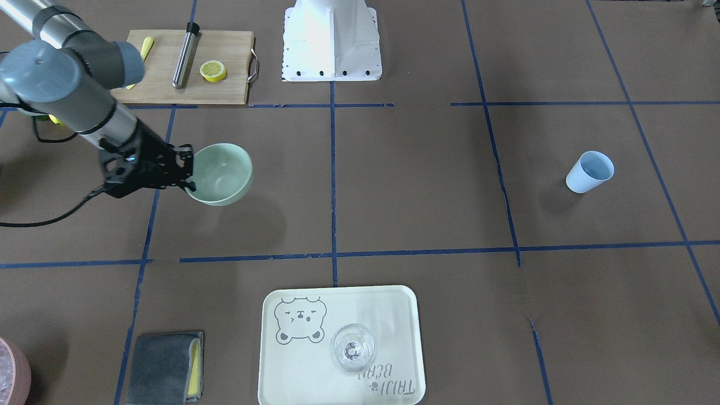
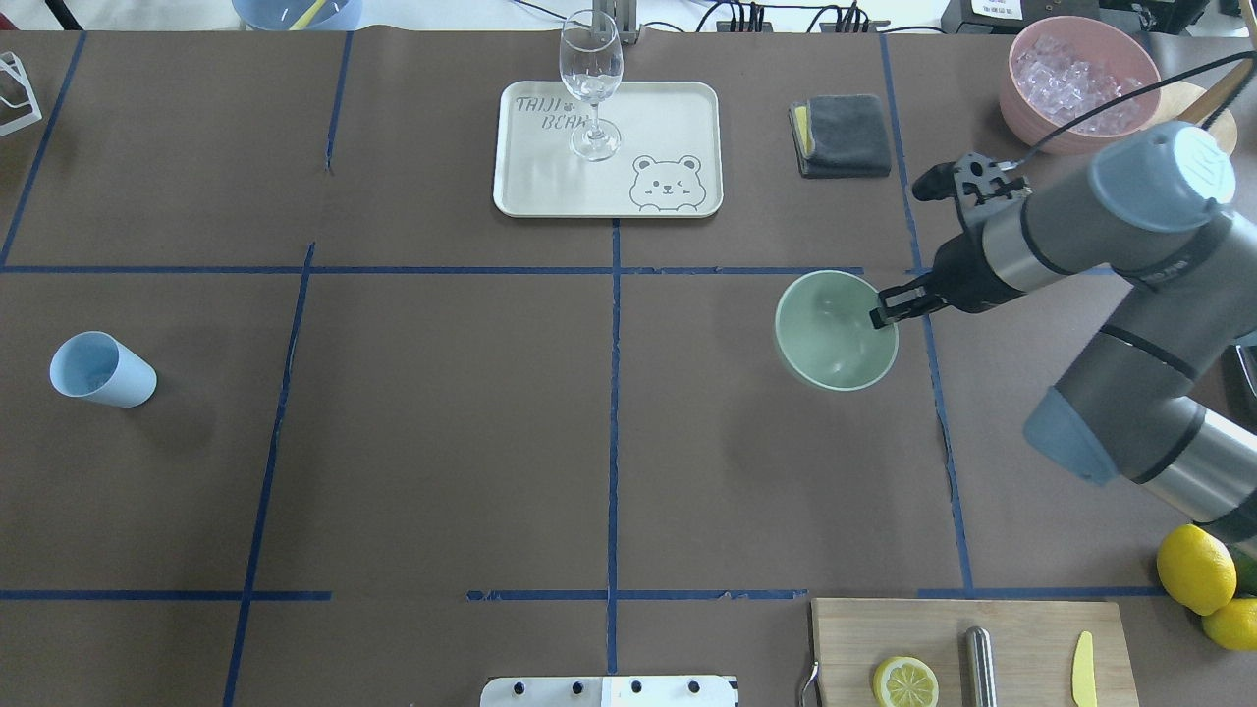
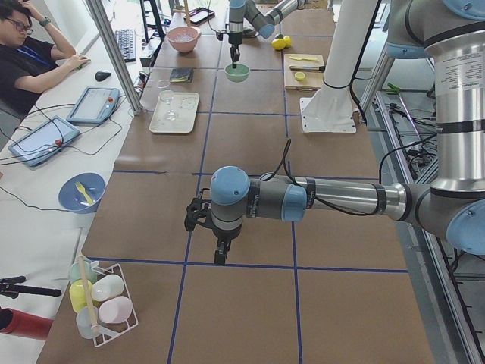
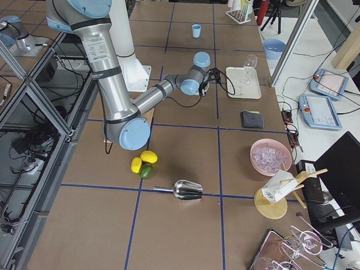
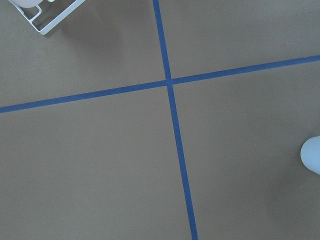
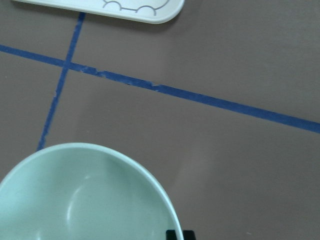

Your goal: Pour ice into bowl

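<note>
**Right claw (image 2: pixel 881 308) pinching the bowl's rim**

Reaching in from the table's right side, the right claw is gripping the bowl (image 2: pixel 830 339) by its right edge, one finger inside the rim and one outside. The bowl is hanging in the air just left of a blue tape line, and its rim is nearly meeting that line. Bare table (image 2: pixel 442 442) is stretching wide between the bowl and the cup (image 2: pixel 102 369) far to the left. The cup is holding no ice. The tray (image 2: pixel 550 187) and cloth (image 2: pixel 845 135) are lying beyond the bowl, and the board (image 2: pixel 1021 628) is hugging the near edge. The left claw (image 3: pixel 219 256) is hanging over open table, and its jaws stand wide open.
</note>
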Available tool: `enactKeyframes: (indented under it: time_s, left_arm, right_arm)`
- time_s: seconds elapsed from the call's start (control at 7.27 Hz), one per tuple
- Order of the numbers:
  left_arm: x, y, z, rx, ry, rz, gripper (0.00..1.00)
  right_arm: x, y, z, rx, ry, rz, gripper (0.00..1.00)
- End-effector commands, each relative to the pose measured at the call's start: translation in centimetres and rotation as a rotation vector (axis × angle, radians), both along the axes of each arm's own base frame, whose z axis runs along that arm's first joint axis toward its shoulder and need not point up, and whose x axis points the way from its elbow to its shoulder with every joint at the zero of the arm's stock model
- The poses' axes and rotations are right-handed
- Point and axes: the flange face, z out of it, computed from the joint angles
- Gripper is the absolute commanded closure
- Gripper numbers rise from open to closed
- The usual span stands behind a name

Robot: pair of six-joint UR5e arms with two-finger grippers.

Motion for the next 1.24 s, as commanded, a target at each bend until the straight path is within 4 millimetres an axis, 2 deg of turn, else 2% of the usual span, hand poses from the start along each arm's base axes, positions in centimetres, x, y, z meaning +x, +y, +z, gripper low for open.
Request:
enactKeyframes:
  time_s: [0.0,0.28,0.41,0.55,0.69,0.96,1.1]
  left_arm:
    - [0.1,0.0,-0.2,0.004,0.0,0.001,0.0]
    - [0.0,0.0,-0.4,0.009,0.0,0.0,0.0]
    - [0.0,0.0,-0.4,0.009,0.0,0.0,0.0]
    - [0.0,0.0,-0.4,0.008,0.0,-0.001,0.0]
    - [0.0,0.0,-0.4,0.009,0.0,0.0,0.0]
    - [0.0,0.0,-0.4,0.008,0.0,-0.001,0.0]
    - [0.0,0.0,-0.4,0.008,0.0,-0.001,0.0]
  right_arm:
    - [-8.6,2.2,-10.3,-0.054,0.051,0.054,1.0]
    - [-19.5,2.5,-17.8,-0.141,0.067,0.116,1.0]
    - [-23.6,2.3,-20.0,-0.173,0.096,0.134,1.0]
    - [-26.4,2.0,-20.7,-0.19,0.132,0.15,1.0]
    - [-27.8,2.3,-20.7,-0.202,0.143,0.171,1.0]
    - [-29.2,3.4,-20.0,-0.204,0.143,0.166,1.0]
    - [-29.3,3.6,-20.2,-0.216,0.138,0.172,0.89]
